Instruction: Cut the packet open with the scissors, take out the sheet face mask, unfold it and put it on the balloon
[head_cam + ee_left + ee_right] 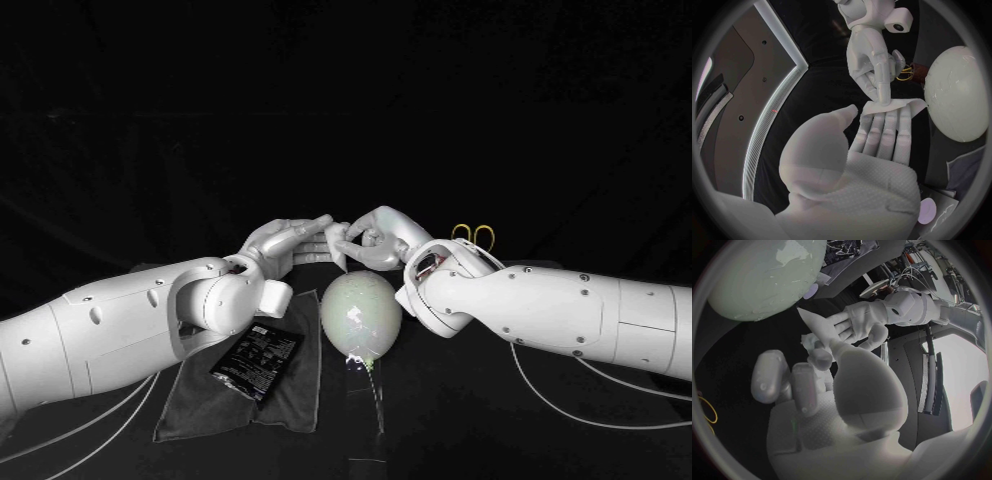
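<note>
The pale balloon [361,315] lies on the table, knot toward me. Just beyond its far end my left hand [289,242] and right hand [378,235] meet. Between them is the small, still folded white sheet mask [898,106]. It lies across my left hand's [882,135] outstretched fingertips with the thumb at its edge. My right hand [873,65] presses and pinches it from above. In the right wrist view the sheet mask [811,340] sits at my right hand's [811,385] fingertips, against the left hand [861,322], beside the balloon [767,280]. The black packet [257,362] lies on a grey cloth.
The grey cloth [296,400] spreads left of the balloon, under my left arm. The yellow-handled scissors [473,235] lie behind my right wrist, at the back right, and the scissors [906,72] also show past the right hand's fingers.
</note>
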`<state>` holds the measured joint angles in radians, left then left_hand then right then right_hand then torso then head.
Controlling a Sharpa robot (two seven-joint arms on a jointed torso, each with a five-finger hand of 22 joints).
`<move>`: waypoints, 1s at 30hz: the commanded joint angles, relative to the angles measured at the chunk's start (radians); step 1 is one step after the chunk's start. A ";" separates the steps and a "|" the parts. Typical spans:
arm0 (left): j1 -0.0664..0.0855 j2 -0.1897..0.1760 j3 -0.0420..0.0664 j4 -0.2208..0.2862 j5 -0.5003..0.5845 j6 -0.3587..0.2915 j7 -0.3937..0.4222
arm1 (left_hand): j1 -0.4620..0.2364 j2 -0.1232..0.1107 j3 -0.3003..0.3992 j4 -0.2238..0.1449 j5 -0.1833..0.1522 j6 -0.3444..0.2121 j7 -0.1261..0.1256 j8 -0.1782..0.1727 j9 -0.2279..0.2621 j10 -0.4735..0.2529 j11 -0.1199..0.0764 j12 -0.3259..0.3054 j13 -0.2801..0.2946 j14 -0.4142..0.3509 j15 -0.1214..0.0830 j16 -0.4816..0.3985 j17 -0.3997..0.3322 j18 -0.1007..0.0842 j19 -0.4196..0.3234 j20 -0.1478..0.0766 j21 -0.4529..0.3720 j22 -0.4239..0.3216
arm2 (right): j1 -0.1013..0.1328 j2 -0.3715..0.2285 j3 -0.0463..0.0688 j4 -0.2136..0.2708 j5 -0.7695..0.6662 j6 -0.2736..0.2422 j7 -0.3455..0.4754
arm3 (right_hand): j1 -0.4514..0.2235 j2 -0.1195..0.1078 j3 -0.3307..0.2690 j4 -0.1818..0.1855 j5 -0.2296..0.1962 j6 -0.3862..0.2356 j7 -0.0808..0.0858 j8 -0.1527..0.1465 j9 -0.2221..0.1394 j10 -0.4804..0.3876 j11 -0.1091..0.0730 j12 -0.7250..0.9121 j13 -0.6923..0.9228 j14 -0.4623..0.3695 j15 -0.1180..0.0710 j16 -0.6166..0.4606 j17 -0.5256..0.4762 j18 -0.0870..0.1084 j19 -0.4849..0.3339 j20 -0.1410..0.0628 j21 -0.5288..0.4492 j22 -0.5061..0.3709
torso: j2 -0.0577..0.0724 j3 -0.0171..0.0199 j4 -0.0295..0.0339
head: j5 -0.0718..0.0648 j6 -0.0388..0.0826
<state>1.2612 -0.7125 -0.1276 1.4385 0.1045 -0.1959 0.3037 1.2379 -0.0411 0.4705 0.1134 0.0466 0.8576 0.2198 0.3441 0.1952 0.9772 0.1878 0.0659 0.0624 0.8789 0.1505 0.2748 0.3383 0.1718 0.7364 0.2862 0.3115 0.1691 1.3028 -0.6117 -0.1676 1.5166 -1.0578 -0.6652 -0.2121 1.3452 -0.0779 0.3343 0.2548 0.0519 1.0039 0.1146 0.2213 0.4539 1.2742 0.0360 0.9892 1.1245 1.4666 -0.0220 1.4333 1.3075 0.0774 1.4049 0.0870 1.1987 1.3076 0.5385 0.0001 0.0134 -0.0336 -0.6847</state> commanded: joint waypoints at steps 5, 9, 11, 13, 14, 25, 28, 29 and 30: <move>0.001 0.005 0.001 0.006 -0.006 0.040 -0.002 | 0.007 -0.011 -0.003 0.012 0.003 0.009 0.008 -0.008 -0.003 -0.009 0.001 -0.003 0.001 0.005 0.003 -0.010 -0.003 0.009 0.010 0.002 -0.010 -0.007 | 0.001 0.000 0.002 0.007 0.002 -0.006 0.025 | 0.021 0.003 0.011 -0.011 -0.003 0.017 -0.008 0.014 0.006 0.013 -0.008 0.011 0.003 0.048 -0.012 0.011 0.108 -0.005 0.011 -0.008 0.015 0.166 | 0.000 0.0003 -0.0006 | 0.001 -0.001; 0.001 0.005 0.001 0.006 -0.006 0.038 -0.002 | 0.019 -0.014 -0.006 0.013 0.003 0.009 0.009 -0.013 -0.005 -0.012 0.001 -0.003 0.001 0.007 0.004 -0.015 -0.006 0.009 0.014 0.002 -0.018 -0.015 | 0.001 -0.002 0.002 0.009 0.003 -0.008 0.029 | 0.036 0.013 0.023 -0.020 -0.003 0.024 -0.015 0.023 0.009 0.020 -0.014 0.015 0.005 0.051 -0.018 0.016 0.113 -0.007 0.015 -0.014 0.023 0.169 | 0.000 0.0006 -0.0008 | 0.000 -0.001; 0.001 0.005 0.001 0.005 -0.006 0.037 -0.001 | 0.032 -0.016 -0.007 0.010 0.003 0.010 0.009 -0.016 -0.007 -0.014 0.002 -0.003 0.001 0.009 0.004 -0.019 -0.007 0.009 0.018 0.002 -0.024 -0.020 | 0.001 -0.003 0.002 0.009 0.003 -0.012 0.032 | 0.047 0.020 0.033 -0.028 -0.003 0.028 -0.019 0.029 0.012 0.026 -0.017 0.021 0.009 0.053 -0.021 0.020 0.118 -0.008 0.019 -0.016 0.031 0.171 | 0.000 0.0006 -0.0005 | 0.000 -0.001; 0.001 0.005 0.001 0.005 -0.006 0.035 -0.001 | 0.038 -0.018 -0.008 0.009 0.003 0.011 0.009 -0.018 -0.007 -0.014 0.002 -0.003 0.001 0.010 0.004 -0.020 -0.008 0.009 0.021 0.002 -0.027 -0.023 | 0.001 -0.003 0.002 0.010 0.003 -0.016 0.036 | 0.062 0.028 0.045 -0.039 -0.003 0.036 -0.024 0.037 0.016 0.040 -0.022 0.041 0.022 0.059 -0.025 0.032 0.132 -0.011 0.026 -0.020 0.046 0.175 | 0.000 0.0005 -0.0002 | 0.000 -0.001; 0.001 0.005 0.001 0.005 -0.006 0.034 -0.001 | 0.044 -0.019 -0.008 0.007 0.002 0.012 0.009 -0.020 -0.008 -0.015 0.002 -0.003 0.001 0.011 0.004 -0.022 -0.009 0.009 0.023 0.002 -0.029 -0.025 | 0.001 -0.004 0.002 0.011 0.004 -0.018 0.039 | 0.071 0.034 0.056 -0.047 -0.003 0.042 -0.029 0.045 0.020 0.053 -0.026 0.056 0.033 0.064 -0.028 0.040 0.142 -0.013 0.031 -0.023 0.056 0.178 | 0.000 0.0004 -0.0001 | 0.000 -0.001; 0.001 0.005 0.001 0.005 -0.025 0.017 -0.001 | 0.112 -0.028 0.000 -0.029 0.003 0.018 0.011 -0.032 -0.013 -0.021 0.004 -0.003 0.001 0.018 0.005 -0.037 -0.016 0.010 0.045 0.001 -0.048 -0.046 | 0.001 -0.012 0.002 0.020 0.032 -0.032 0.075 | 0.087 0.045 0.118 -0.084 -0.003 0.046 -0.036 0.080 0.039 0.090 -0.035 0.085 0.055 0.079 -0.037 0.068 0.177 -0.024 0.057 -0.036 0.109 0.193 | 0.000 0.0000 0.0000 | 0.001 -0.002; 0.001 0.005 0.001 0.004 -0.028 0.011 -0.001 | 0.120 -0.028 0.002 -0.033 0.003 0.019 0.012 -0.033 -0.014 -0.021 0.004 -0.003 0.001 0.019 0.005 -0.039 -0.017 0.011 0.049 0.001 -0.050 -0.048 | 0.001 -0.015 0.002 0.022 0.040 -0.031 0.080 | 0.084 0.045 0.126 -0.087 -0.003 0.046 -0.037 0.085 0.042 0.095 -0.035 0.088 0.058 0.080 -0.037 0.070 0.180 -0.025 0.060 -0.037 0.115 0.194 | 0.000 0.0001 -0.0003 | 0.002 -0.002; 0.001 0.005 0.001 0.004 -0.029 0.009 -0.001 | 0.121 -0.028 0.002 -0.034 0.003 0.019 0.012 -0.034 -0.014 -0.021 0.004 -0.003 0.001 0.020 0.005 -0.039 -0.017 0.011 0.050 0.001 -0.051 -0.049 | 0.001 -0.016 0.002 0.023 0.042 -0.031 0.081 | 0.084 0.045 0.126 -0.087 -0.003 0.046 -0.037 0.085 0.042 0.095 -0.035 0.088 0.058 0.080 -0.037 0.070 0.180 -0.025 0.060 -0.037 0.115 0.194 | 0.000 0.0001 -0.0003 | 0.002 -0.002; 0.001 0.004 0.001 0.003 -0.031 0.006 -0.001 | 0.123 -0.029 0.003 -0.035 0.003 0.019 0.012 -0.034 -0.014 -0.021 0.004 -0.003 0.001 0.020 0.005 -0.040 -0.018 0.011 0.051 0.000 -0.051 -0.049 | 0.001 -0.017 0.002 0.024 0.045 -0.030 0.083 | 0.081 0.044 0.131 -0.089 -0.003 0.046 -0.037 0.088 0.043 0.097 -0.035 0.089 0.059 0.080 -0.037 0.071 0.181 -0.026 0.061 -0.037 0.119 0.195 | 0.000 0.0001 -0.0003 | 0.002 -0.002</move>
<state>1.2618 -0.7119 -0.1268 1.4388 0.0901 -0.1903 0.3028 1.3516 -0.0698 0.4748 0.0839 0.0465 0.8705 0.2216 0.3156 0.1825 0.9647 0.1933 0.0691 0.0631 0.8926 0.1554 0.2397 0.3214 0.1696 0.7830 0.2861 0.2660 0.1200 1.3020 -0.6313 -0.1682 1.5333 -1.0195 -0.6889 -0.1755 1.4164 -0.0368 0.4531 0.1723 0.0461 1.0420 0.0798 0.3033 0.4868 1.3445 0.0203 1.0747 1.1818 1.4668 -0.0540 1.5000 1.3073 0.0606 1.4582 0.0514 1.3141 1.3074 0.5386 0.0002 0.0132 -0.0322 -0.6866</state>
